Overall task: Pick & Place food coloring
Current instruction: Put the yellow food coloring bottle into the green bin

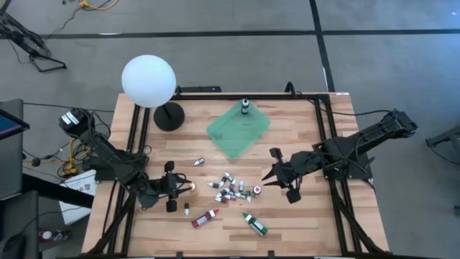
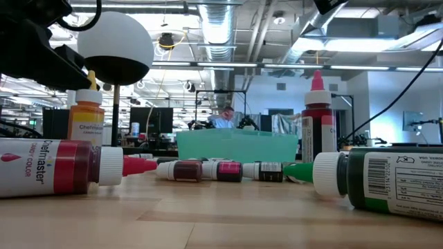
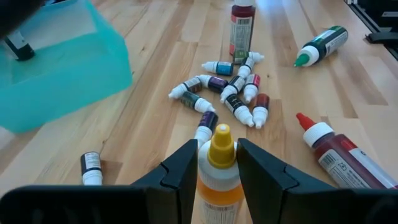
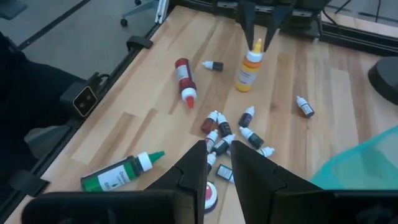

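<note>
**At Table Level: Gripper at Orange Bottle, Loose Bottles on Wood**

Between the fingers of the left gripper (image 3: 217, 171): an upright orange dropper bottle (image 3: 219, 180) with a yellow cap, standing on the wooden table (image 1: 302, 226) at the left side. Same bottle seen from the opposite arm (image 4: 250, 67), fingers part open around its cap.

Right gripper (image 4: 217, 171): held above the table right of the scattered bottles, jaws narrowly apart, nothing between them.

Just beyond the orange bottle: cluster of small vials (image 3: 230, 93) lying on their sides, white caps, dark labels, several touching. One small vial (image 3: 91, 169) lying apart from the cluster. Red bottle (image 1: 205, 218) and green bottle (image 1: 254, 224) lying flat near the front edge, well apart from each other. Taller dark red bottle (image 3: 242, 26) standing upright beyond the cluster.

Farther back on the table: teal tray (image 1: 251, 133), set at an angle, one small dark-capped bottle (image 1: 245, 106) upright at its far corner. White globe lamp (image 1: 149, 81) on a black base at the rear left.

Surface: light wood planks inside a black frame. Beyond: grey carpet, cables at the left, open ceiling with ducts and strip lights, a person (image 2: 225, 116) seated far behind the tray.
</note>
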Motion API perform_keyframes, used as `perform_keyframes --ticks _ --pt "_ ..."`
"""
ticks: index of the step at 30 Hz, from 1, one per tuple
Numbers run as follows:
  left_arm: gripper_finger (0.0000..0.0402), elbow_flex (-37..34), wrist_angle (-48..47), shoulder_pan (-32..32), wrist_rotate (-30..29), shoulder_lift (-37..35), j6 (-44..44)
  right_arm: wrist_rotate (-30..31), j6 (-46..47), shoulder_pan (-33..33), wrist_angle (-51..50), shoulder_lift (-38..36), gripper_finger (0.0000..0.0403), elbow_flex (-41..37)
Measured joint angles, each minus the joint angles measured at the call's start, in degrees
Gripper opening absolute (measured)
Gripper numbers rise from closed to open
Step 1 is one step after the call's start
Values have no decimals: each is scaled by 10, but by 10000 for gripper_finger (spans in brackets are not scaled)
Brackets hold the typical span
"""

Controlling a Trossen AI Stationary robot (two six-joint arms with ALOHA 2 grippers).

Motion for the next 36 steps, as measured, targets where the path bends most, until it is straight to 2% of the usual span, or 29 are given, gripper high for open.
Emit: perform_keyframes --ticks 15,26,36 --pt "105 0 12 1 3 0 -3 10 14 3 -2 3 66 0" --pt "45 0 13 1 -3 0 -3 10 14 3 -3 2 66 0" --pt "52 0 12 1 -4 0 -2 10 15 3 -9 2 66 0"
